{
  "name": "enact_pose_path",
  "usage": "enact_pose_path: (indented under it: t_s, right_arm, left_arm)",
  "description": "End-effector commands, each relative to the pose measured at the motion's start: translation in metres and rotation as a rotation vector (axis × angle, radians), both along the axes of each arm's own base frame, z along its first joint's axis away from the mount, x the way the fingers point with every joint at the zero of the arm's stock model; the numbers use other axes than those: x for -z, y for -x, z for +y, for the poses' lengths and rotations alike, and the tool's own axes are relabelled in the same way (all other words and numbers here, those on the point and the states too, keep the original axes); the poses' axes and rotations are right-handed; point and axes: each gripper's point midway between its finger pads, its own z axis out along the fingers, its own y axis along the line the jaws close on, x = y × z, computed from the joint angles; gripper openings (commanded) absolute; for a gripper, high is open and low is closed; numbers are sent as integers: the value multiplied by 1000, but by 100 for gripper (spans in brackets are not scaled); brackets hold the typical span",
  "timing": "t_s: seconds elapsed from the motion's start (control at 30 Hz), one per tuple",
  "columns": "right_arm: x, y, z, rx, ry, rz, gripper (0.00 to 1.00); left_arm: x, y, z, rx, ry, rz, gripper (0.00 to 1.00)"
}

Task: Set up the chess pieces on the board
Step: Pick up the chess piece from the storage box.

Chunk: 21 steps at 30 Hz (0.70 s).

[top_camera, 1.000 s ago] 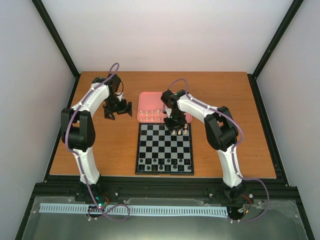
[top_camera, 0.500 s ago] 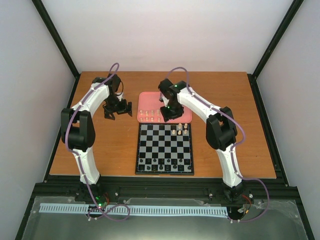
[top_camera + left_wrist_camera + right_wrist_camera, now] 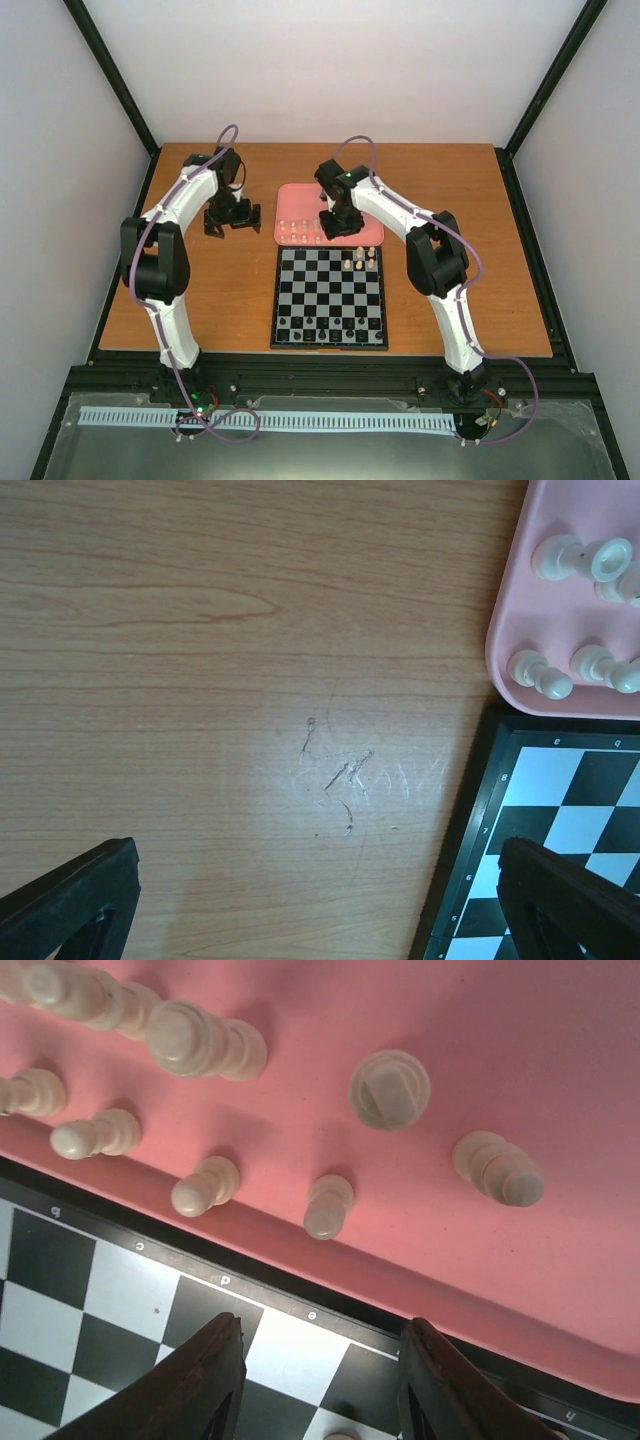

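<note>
The table (image 3: 200, 630) shows smooth wood grain with a faint sheen, dulled by fine scratches (image 3: 340, 775) near the centre of the left wrist view. At 2 o'clock there, the pink tray (image 3: 540, 610) looks like matt plastic (no glare anywhere). The chess pieces (image 3: 390, 1088) are smooth cream plastic, softly glossy. The board (image 3: 110, 1280) is flat and satiny. The right gripper (image 3: 322, 1330) has matt black fingers (image 3: 205, 1380).

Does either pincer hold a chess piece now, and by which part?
Nothing is held. The left pincer is open over the table; the right pincer is open over the rim of the tray.
</note>
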Motion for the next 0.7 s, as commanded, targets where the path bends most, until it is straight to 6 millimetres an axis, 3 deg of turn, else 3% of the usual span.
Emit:
enact_pose_path:
  t_s: [0.0,0.3,0.67]
  right_arm:
    - [-15,-14,0,73,-27,-81,43]
    - [-5,-27,10,146,-55,-71,41]
    - [16,-32,11,147,-2,-40,40]
  left_arm:
    - [-29,-7,2,19,-11,-86,100]
    - [-40,-13,-16,14,93,-108,100]
    - [-40,-15,-20,11,115,-111,100]
